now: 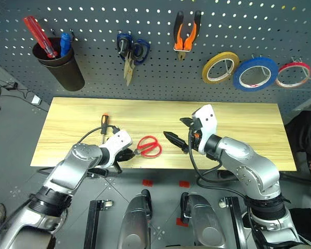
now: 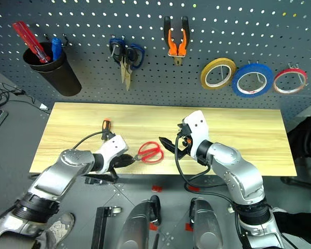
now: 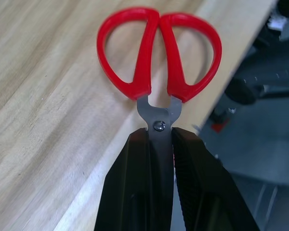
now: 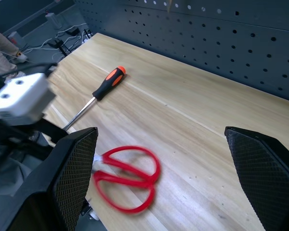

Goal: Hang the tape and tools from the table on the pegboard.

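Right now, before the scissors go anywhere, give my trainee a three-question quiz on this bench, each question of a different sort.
1. True or false: the left pincer is shut on the blades of the red-handled scissors.
2. Multiple choice: which task tool already hangs on the pegboard? A) the screwdriver B) the pliers C) the red-handled scissors
3. Fill in: the right pincer is ____ and holds nothing.

Key
1. True: the wrist view shows both fingers clamped at the pivot.
2. B: the screwdriver lies on the table.
3. Open.
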